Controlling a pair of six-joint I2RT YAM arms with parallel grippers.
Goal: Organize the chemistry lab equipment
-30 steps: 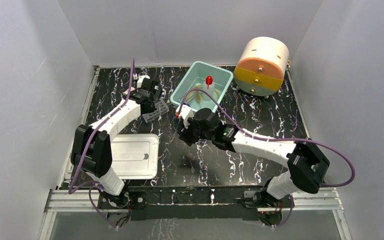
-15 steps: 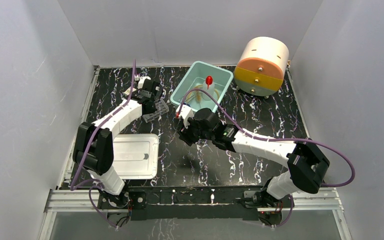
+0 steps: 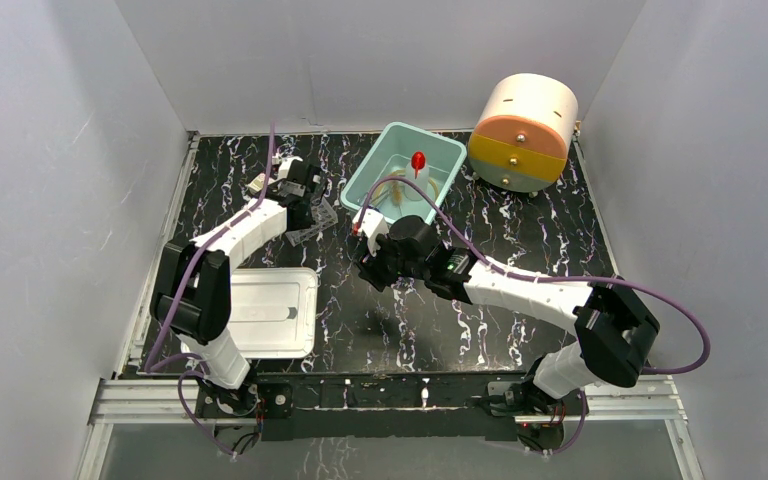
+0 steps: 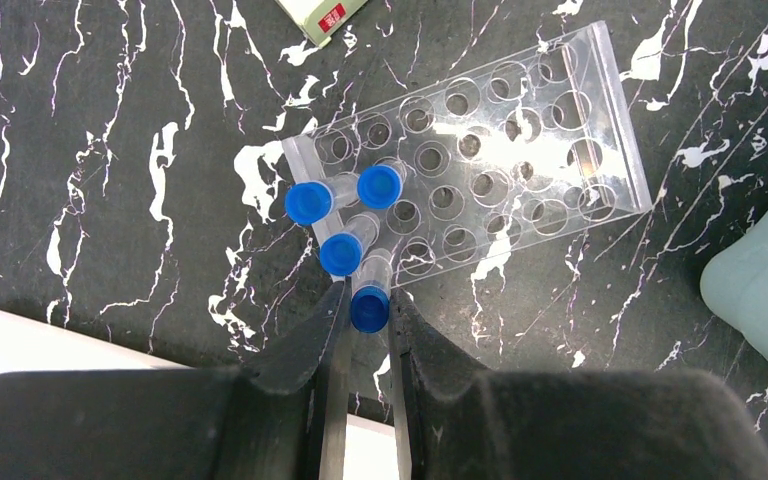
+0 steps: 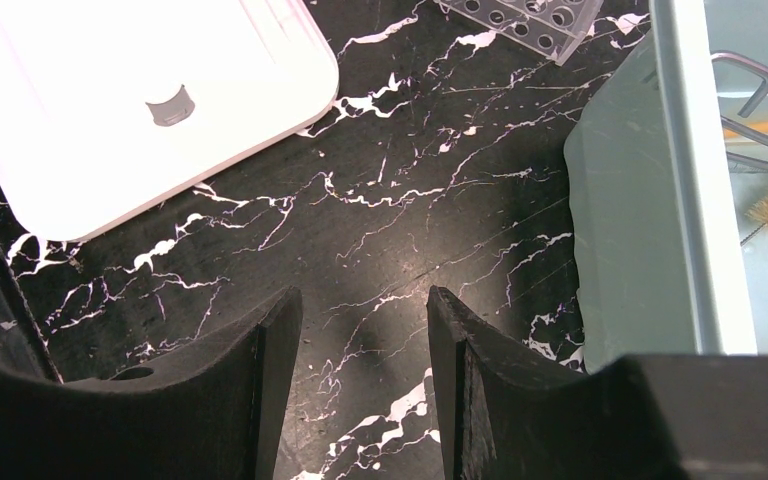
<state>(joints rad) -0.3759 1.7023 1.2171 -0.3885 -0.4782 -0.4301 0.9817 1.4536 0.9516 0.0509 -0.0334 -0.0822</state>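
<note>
In the left wrist view my left gripper (image 4: 368, 302) is shut on a thin blue-capped tube (image 4: 370, 308), gripped just below its cap. The tube's lower end reaches the near row of the clear tube rack (image 4: 520, 150); I cannot tell whether it sits in a hole. Three more blue-capped tubes (image 4: 341, 253) lean in the rack's left end. Seen from above, the left gripper (image 3: 298, 195) hangs over the rack (image 3: 315, 222). My right gripper (image 3: 372, 268) is open over bare table (image 5: 380, 230). The red-nozzled wash bottle (image 3: 418, 162) and a tan-bristled bottle brush lie in the teal bin (image 3: 443, 150).
A white lid (image 3: 265, 312) lies at the near left, also in the right wrist view (image 5: 140, 90). A round cream and orange drum (image 3: 523, 132) stands at the back right. A small box (image 4: 320, 12) lies beyond the rack. The bottle brush's metal wire handle shows inside the bin (image 5: 650, 200).
The left arm has shifted slightly over the rack, still holding the tube. The right arm has not moved.
</note>
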